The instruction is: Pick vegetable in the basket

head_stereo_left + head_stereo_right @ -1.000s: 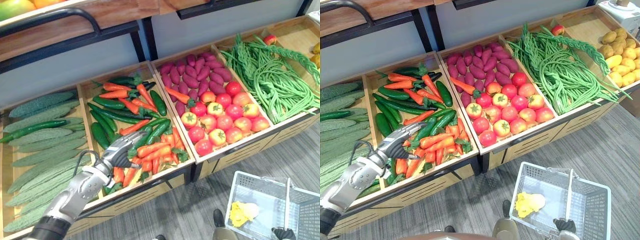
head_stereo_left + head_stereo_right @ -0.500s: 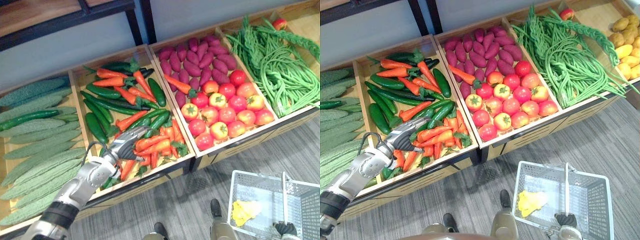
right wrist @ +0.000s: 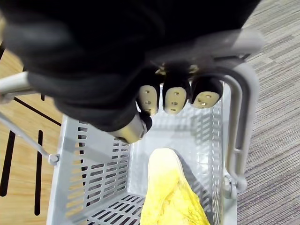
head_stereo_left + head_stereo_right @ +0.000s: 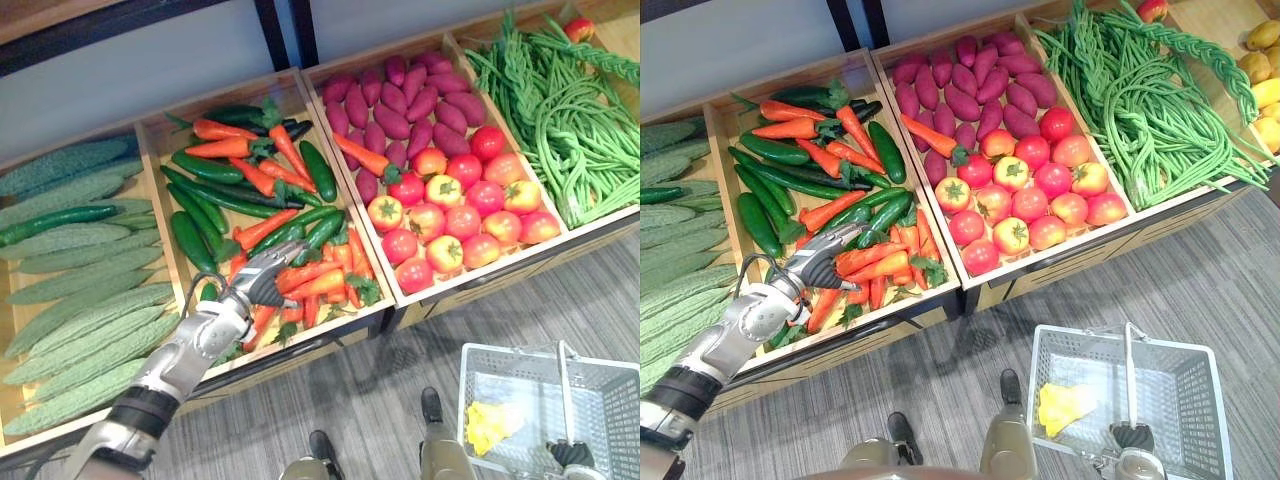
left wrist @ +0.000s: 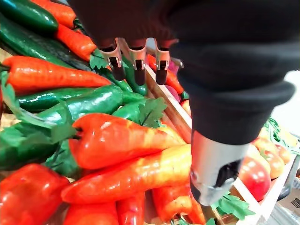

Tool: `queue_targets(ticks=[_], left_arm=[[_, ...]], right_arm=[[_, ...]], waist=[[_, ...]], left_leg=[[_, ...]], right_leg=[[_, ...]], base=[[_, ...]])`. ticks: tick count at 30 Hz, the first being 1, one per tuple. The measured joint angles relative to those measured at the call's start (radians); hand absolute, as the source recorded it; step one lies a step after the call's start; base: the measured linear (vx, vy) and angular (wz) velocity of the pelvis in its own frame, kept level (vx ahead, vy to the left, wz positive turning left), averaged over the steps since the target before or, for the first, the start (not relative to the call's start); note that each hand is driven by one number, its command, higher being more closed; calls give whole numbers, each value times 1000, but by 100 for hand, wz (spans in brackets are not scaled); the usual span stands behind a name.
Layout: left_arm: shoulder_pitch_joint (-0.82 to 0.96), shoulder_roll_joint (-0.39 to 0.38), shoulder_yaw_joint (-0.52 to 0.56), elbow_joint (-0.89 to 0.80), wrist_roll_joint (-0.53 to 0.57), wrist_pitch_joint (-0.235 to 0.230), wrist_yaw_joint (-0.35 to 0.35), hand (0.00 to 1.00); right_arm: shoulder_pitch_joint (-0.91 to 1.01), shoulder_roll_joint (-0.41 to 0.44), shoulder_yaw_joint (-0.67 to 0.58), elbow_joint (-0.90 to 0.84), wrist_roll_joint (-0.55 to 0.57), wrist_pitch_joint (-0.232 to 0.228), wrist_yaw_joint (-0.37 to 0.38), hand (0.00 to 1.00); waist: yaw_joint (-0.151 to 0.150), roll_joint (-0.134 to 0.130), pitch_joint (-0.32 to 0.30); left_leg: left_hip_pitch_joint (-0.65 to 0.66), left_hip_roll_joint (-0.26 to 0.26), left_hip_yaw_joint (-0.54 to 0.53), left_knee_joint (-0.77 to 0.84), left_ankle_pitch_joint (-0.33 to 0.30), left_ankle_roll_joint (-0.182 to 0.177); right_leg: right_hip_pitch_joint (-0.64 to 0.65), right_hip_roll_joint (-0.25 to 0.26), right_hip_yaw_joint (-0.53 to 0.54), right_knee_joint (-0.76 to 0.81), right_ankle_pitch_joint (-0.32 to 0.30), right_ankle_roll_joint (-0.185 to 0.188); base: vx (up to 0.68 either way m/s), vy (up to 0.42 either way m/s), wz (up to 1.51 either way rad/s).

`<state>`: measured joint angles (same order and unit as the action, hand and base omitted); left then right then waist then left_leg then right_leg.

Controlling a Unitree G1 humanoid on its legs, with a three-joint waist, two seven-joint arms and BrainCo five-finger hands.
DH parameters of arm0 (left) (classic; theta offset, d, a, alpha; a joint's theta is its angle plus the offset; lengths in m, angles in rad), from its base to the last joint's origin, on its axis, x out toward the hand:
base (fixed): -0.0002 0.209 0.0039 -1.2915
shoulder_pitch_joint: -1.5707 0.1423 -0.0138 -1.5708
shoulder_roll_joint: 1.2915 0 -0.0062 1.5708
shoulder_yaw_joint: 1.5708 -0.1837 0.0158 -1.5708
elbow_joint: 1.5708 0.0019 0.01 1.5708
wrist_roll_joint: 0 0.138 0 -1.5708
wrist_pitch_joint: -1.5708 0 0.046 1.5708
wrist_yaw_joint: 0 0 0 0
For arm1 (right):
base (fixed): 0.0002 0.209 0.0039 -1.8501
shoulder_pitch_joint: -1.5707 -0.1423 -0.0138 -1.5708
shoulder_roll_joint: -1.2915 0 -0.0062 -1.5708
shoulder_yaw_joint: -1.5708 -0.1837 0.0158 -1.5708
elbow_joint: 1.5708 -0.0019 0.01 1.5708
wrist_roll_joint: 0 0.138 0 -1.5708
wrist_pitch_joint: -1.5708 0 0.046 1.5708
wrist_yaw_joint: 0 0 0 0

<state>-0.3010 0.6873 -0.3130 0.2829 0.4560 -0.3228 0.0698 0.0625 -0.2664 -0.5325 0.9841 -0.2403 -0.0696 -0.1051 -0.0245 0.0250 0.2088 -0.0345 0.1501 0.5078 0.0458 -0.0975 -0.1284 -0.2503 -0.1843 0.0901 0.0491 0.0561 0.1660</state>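
**Left eye view:** The left arm is stretched forward and down from the lower left. The left hand is held low over the front of a wooden crate, with its fingers pointed at the heaped carrots. The carrots are smooth, tapered and orange-red, with green leafy tops. Dark, glossy cucumbers are mixed in among them. At the lower right, a grey basket is held over the striped grey floor by the right hand.

**Right eye view:** A crumpled yellow item lies on the basket's bottom, towards its left end. The handle is raised upright across the middle.

**Left wrist view:** The fingers are straight and the thumb is spread well apart from them, so nothing is gripped. The carrots lie directly beneath the palm. It cannot be told whether the thumb tip touches one.

**Right wrist view:** The dark-tipped fingers are curled round the pale grey handle bar. Below them are the basket's slotted plastic walls and the yellow item.
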Motion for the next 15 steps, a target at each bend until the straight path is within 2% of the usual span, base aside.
queue_targets(ticks=[9, 12, 15], left_arm=[[-34, -18, -42, 8, 3, 5, 0, 0], [-48, -21, -45, 23, 40, 6, 1, 0], [-58, -45, -44, 92, 66, 28, 4, 0]], right_arm=[[1, 3, 24, -34, 0, 4, -1, 100], [0, 3, 27, -44, 0, 4, -3, 100], [0, 3, 28, -48, 0, 4, -3, 100]], waist=[[0, -8, 14], [1, -9, 15], [0, -9, 15]], left_leg=[[-19, 1, -4, 12, 2, 3], [-41, 1, -4, 21, 3, 4], [-50, 4, 0, 27, 3, 4]], right_leg=[[-12, -5, -9, 5, 1, 2], [-31, -7, -8, 9, 4, 6], [-41, -5, -4, 9, 6, 10]], base=[[-8, -6, 3], [0, 0, 0], [-4, -13, -3]])
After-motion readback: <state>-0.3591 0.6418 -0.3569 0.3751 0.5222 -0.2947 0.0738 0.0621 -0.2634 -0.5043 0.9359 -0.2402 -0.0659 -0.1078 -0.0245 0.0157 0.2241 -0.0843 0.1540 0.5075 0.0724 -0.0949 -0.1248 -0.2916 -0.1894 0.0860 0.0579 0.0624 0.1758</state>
